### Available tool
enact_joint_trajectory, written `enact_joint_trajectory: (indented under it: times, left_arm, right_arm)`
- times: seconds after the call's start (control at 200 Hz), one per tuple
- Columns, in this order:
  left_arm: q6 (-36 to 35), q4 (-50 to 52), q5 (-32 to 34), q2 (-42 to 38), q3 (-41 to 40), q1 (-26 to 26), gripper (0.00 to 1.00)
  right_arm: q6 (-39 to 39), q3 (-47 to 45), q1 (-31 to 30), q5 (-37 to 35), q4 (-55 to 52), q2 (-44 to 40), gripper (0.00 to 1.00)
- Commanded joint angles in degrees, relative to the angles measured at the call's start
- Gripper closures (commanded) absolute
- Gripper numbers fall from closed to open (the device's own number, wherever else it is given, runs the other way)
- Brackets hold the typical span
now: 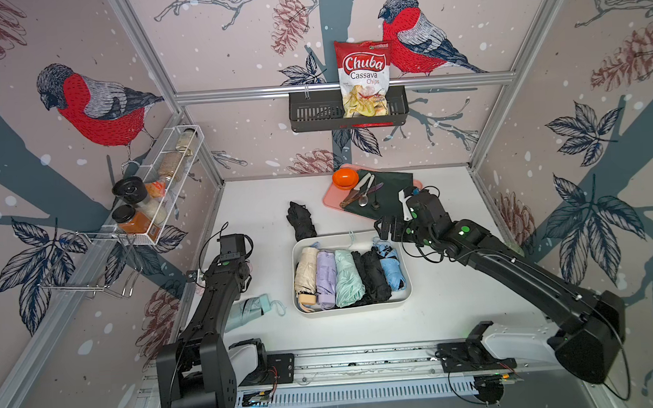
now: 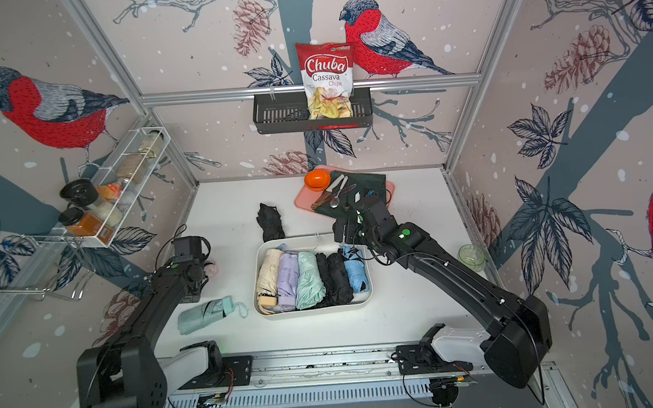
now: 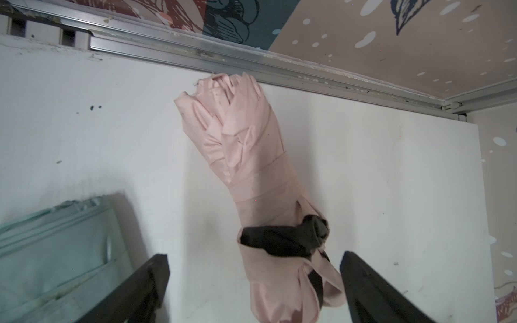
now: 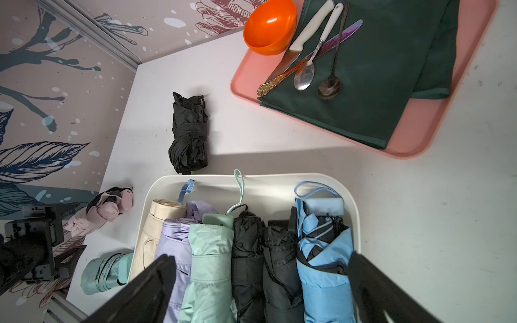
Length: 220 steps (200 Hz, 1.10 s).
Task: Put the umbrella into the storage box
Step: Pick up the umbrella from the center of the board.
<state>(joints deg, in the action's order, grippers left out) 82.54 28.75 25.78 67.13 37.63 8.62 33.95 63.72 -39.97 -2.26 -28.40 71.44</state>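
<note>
Six folded umbrellas fill the storage box [image 1: 334, 240] mid-table, side by side. Over its blue end hangs the right gripper [image 4: 261, 258], jaws spread wide, empty. The left gripper [image 3: 254, 258] is wide open too, straddling a pink umbrella [image 3: 251, 156] on the table without gripping it. A black umbrella [image 1: 301, 221] lies just behind the box, and a mint umbrella [image 1: 246, 311] lies beside the left arm.

The left arm [image 1: 211, 307] reaches forward from its base, its wrist bent downward. The left gripper [image 3: 254, 263] stands with jaws spread wide, its fingers [image 3: 151, 279] well apart. The right arm [image 1: 512, 264] stretches forward and inward, elbow low. The right gripper [image 4: 261, 258] slants down, jaws equally wide.
</note>
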Motion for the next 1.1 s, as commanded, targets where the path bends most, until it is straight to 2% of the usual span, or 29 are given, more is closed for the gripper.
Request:
enact_joint_trajectory:
  times: [0.0, 0.185, 0.5, 0.615, 0.895, 1.096]
  left_arm:
    - [2.2, -2.4, 1.4, 1.1, -0.7, 1.6, 0.01]
    - [2.1, -6.2, 1.6, 3.2, -0.6, 4.1, 0.02]
    - [3.1, -10.6, -1.0, 9.1, 1.0, 5.4, 0.03]
    - [6.1, -10.6, -2.5, 10.7, 0.9, 5.4, 0.18]
    - [11.0, -10.5, -5.1, 13.3, -0.8, 5.4, 0.36]
    - [10.1, -10.1, -4.8, 13.0, -0.6, 5.4, 0.66]
  right_arm:
    - [-1.6, -0.2, 0.3, 1.9, 2.5, 0.1, 0.00]
    - [-2.0, -0.4, 0.4, 3.1, 3.8, 1.8, 0.00]
    - [-2.4, -0.5, 0.5, 4.6, 5.3, 3.6, 0.00]
    - [-2.5, -0.4, 0.9, 5.0, 5.3, 4.2, 0.00]
    - [-2.7, -0.8, 2.8, 7.1, 5.7, 4.6, 0.00]
    - [-2.5, -1.4, 3.4, 7.4, 6.1, 4.4, 0.00]
